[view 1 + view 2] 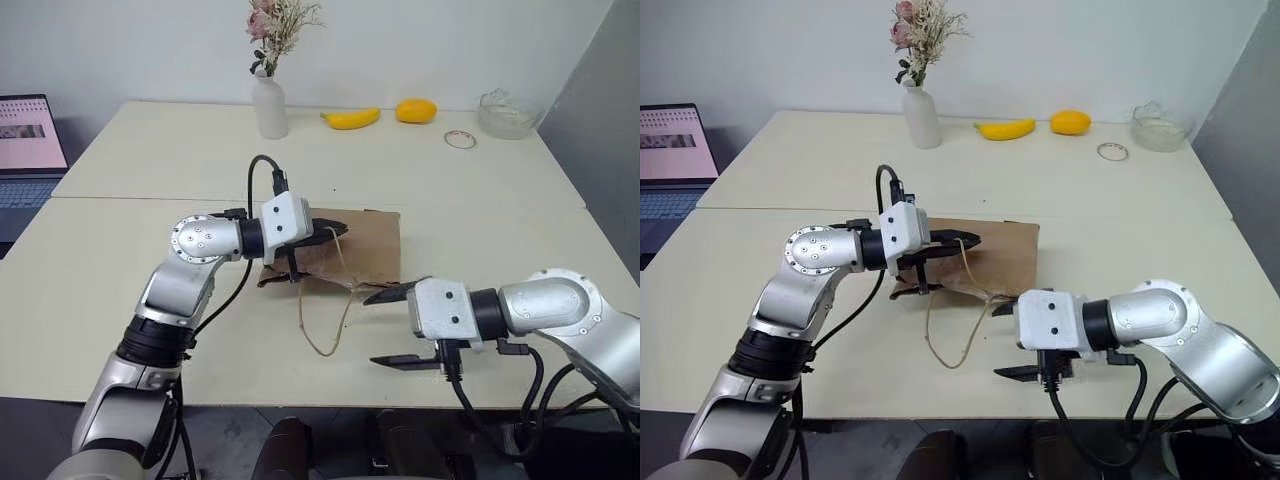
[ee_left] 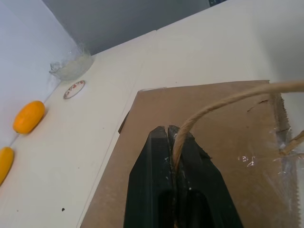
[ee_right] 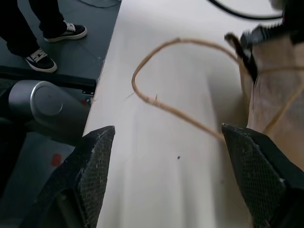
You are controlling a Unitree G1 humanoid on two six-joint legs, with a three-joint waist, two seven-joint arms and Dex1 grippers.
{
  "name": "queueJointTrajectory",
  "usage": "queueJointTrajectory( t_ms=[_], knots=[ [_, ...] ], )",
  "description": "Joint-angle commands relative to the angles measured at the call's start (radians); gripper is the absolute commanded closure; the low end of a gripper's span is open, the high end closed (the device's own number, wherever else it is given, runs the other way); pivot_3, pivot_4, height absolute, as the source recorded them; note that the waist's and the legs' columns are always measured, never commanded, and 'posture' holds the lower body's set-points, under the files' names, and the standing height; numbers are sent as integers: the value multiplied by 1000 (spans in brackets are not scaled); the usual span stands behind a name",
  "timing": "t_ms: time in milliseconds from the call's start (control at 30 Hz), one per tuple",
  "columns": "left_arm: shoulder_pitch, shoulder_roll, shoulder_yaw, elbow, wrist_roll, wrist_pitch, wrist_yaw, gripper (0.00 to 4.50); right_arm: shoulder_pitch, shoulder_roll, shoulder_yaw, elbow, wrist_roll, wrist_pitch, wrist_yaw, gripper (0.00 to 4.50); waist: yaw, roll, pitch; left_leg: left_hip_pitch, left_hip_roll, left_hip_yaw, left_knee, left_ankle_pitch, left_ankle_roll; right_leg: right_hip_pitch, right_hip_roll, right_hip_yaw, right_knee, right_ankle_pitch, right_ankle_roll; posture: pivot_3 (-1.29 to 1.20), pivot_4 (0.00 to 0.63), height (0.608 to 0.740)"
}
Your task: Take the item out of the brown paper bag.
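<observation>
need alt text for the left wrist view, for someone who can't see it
The left gripper is shut on a tan string handle above the flat brown paper bag on a cream table. Beyond lie a yellow banana, an orange fruit and a glass bowl.

So the bag (image 1: 355, 245) is lying flat on my table (image 1: 150, 290), brown crinkly kraft paper, mouth edge facing me and lifted a bit. One tan string handle (image 2: 223, 102) is pinched in my left fingers (image 2: 190, 190), curving slackly. The other loop (image 1: 950, 335) droops loose onto the tabletop toward me.
</observation>
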Motion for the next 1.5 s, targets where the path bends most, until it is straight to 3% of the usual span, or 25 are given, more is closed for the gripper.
queueJointTrajectory(
  t_ms=[33,200,467,567,800,833,1500],
  knots=[
    [-36,2,7,-12,6,-24,-5,4477,-86,53,70,40,-57,-43,33,741,-1,0,0,0,0,0,0,0,0,0,0,0,0,0,0,0,150,740],
    [-33,9,12,-21,8,-21,-2,4477,-131,102,230,149,-230,-167,75,741,0,0,0,0,0,0,0,0,0,0,0,0,0,0,0,0,150,740],
    [-23,10,19,-29,6,-16,10,4477,-156,211,324,266,-437,-310,56,741,1,0,0,0,0,-1,0,0,0,0,-1,0,1,0,0,0,150,740],
    [-35,4,19,-10,11,-22,17,4500,-144,214,346,300,-510,-371,65,1671,1,0,0,0,0,-1,0,0,0,0,-1,0,1,0,0,0,150,740],
    [-60,-9,29,14,5,-13,26,4500,-84,227,349,352,-605,-435,49,4346,2,0,0,0,0,-1,0,0,0,0,-1,0,1,0,0,0,150,740],
    [-64,-9,31,20,5,-11,27,4500,-71,230,350,359,-616,-442,47,4485,2,0,0,0,0,-1,0,0,0,0,-1,0,1,0,0,0,150,740],
    [-371,-106,140,285,-25,217,237,4500,84,211,376,435,-924,-572,52,4485,3,-1,-1,0,-1,-1,1,0,0,1,-1,-1,1,0,0,0,150,740]
  ],
)
